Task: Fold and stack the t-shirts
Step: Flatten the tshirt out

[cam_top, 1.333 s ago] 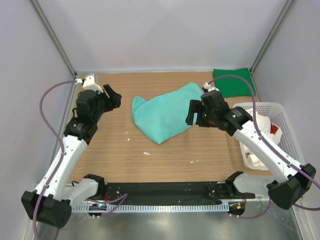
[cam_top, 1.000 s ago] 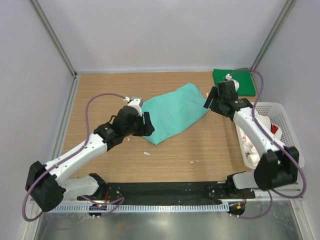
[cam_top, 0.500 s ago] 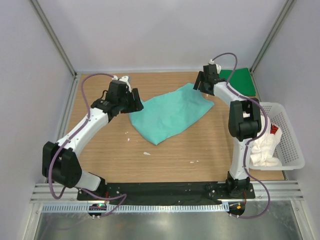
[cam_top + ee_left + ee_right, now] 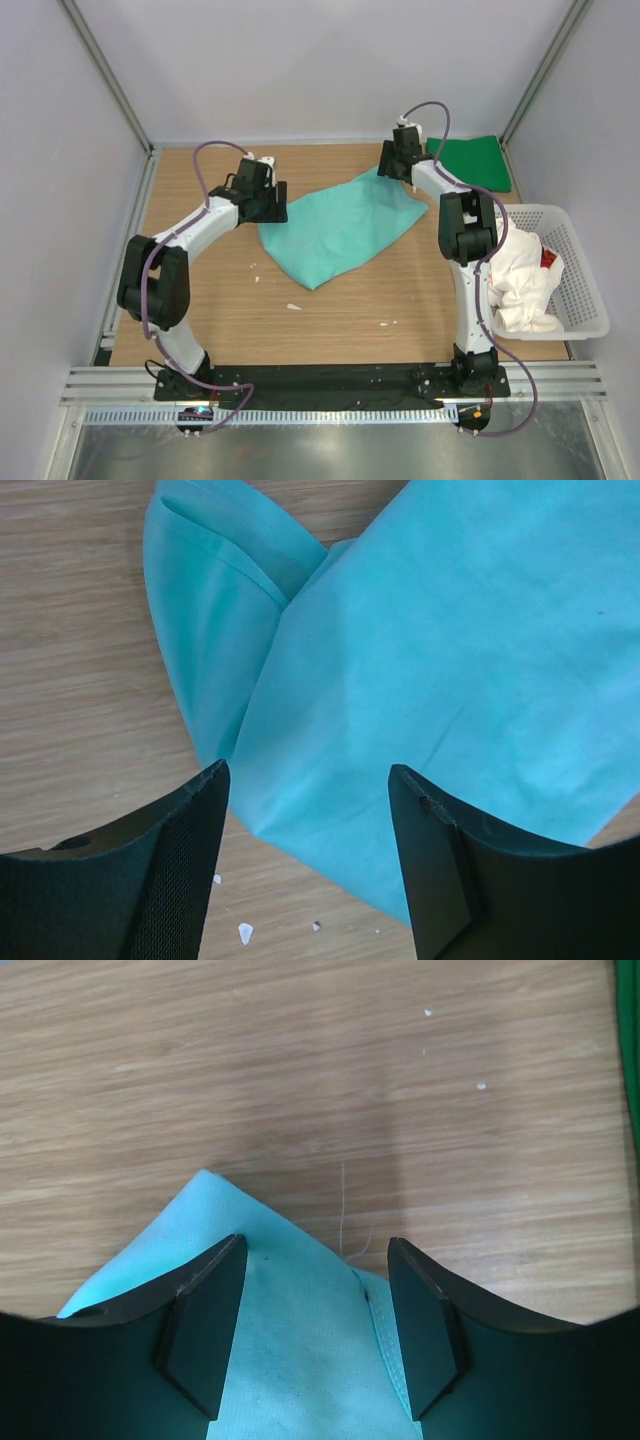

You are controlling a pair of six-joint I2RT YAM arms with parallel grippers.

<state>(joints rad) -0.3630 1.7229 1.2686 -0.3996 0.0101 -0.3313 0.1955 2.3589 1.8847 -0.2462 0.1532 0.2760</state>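
Nearest the arm bases, right of the mint-teal t-shirt [image 4: 335, 230], the white plastic lattice basket [image 4: 585, 268] holds a crumpled white t-shirt [image 4: 520, 285], apparently waiting its turn. A few pale crumbs [image 4: 293, 306] lie on the wooden table [image 4: 200, 300], just on the near side of the teal shirt.

The teal shirt is rumpled in the middle of the table, its near end drawn to a point and its far edge running wide. That far edge is where both arms reach, probably so it can be lifted or pulled flat from two corners at once.

The left gripper [image 4: 262, 200] is at the shirt's far-left corner. In its wrist view its jaws are spread wide, with a doubled-over flap of the teal fabric [image 4: 430, 660] between and beyond them, and nothing is held. The right gripper [image 4: 393, 162] is at the far-right corner. It too is open and empty, with the pointed tip of the cloth [image 4: 300, 1360] lying in the gap between its fingers. A loose thread [image 4: 343, 1210] trails off that tip. I cannot tell whether either gripper's fingertips touch the fabric.

Farthest back, beyond the teal shirt's far-right corner, the dark green t-shirt [image 4: 470, 165] lies flat and squared, apparently already folded as the base of the stack.
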